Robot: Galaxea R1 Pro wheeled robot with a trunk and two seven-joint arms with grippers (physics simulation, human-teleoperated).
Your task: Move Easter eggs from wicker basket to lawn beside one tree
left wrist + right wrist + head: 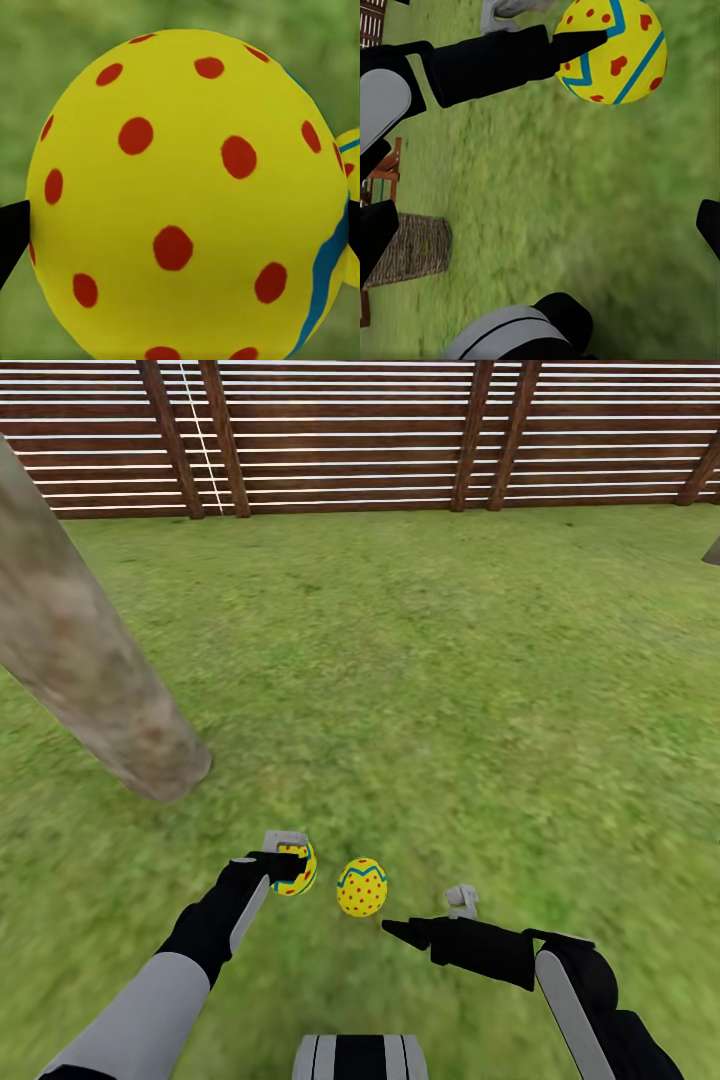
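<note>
Left claw (292, 865) is clenched on an egg (297, 867), held low over the lawn (450, 660), ahead of the robot. Reads as carrying it to a drop spot by the trunk (90, 680), which stands ahead and to the left of that claw, well within reach of a short move. In the left wrist view the held egg (187, 195) sits between two black fingertips (11, 236) touching its sides.

A second egg (362, 887) lies on the grass just right of the left claw, between the two claws. Likely parked there as the group's spot near the tree.

Right claw (420, 922) is released and holds nothing; the right wrist view shows only grass and part of the basket between its fingers.

Basket (412, 247) shows in the right wrist view, well apart from the claws, cut by a finger; its inside is hidden, so can't tell whether the third egg is in it. Trunk top and leaves are cut off. Fence (400, 430) bounds the far edge.
</note>
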